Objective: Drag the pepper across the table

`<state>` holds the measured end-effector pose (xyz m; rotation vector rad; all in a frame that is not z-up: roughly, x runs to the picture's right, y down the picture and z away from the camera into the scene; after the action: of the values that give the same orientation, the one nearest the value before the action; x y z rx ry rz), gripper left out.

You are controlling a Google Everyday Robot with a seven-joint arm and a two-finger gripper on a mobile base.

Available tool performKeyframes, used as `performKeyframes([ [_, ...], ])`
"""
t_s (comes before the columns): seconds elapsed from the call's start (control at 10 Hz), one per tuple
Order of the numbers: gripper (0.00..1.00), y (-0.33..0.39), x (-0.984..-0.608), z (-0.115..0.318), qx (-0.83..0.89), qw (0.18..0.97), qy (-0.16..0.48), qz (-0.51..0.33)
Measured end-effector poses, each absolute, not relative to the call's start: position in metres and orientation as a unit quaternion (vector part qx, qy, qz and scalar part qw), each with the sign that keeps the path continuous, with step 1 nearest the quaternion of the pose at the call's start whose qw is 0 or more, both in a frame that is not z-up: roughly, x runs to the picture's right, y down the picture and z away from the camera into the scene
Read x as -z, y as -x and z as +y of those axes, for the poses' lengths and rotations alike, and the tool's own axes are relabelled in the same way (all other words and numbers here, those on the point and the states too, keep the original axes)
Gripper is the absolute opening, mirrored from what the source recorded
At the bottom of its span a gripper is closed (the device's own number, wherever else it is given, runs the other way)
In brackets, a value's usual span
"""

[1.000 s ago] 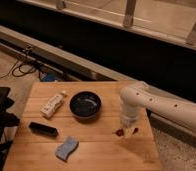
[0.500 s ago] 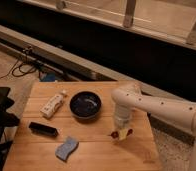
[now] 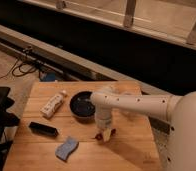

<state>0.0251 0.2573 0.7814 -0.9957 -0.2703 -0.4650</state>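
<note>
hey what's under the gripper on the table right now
The gripper is down on the table, just in front of the black bowl. A bit of the dark-red pepper shows at its tip. The rest of the pepper is covered by the gripper.

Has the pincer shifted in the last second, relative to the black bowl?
Yes. The pincer has swept left across the table, from well right of the black bowl to just below its right edge.
</note>
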Motion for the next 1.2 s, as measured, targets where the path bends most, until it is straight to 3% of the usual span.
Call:
performKeyframes([
  [1.2, 0.02, 0.062, -0.748, 0.267, 0.326, 0.811, 0.438, -0.209],
])
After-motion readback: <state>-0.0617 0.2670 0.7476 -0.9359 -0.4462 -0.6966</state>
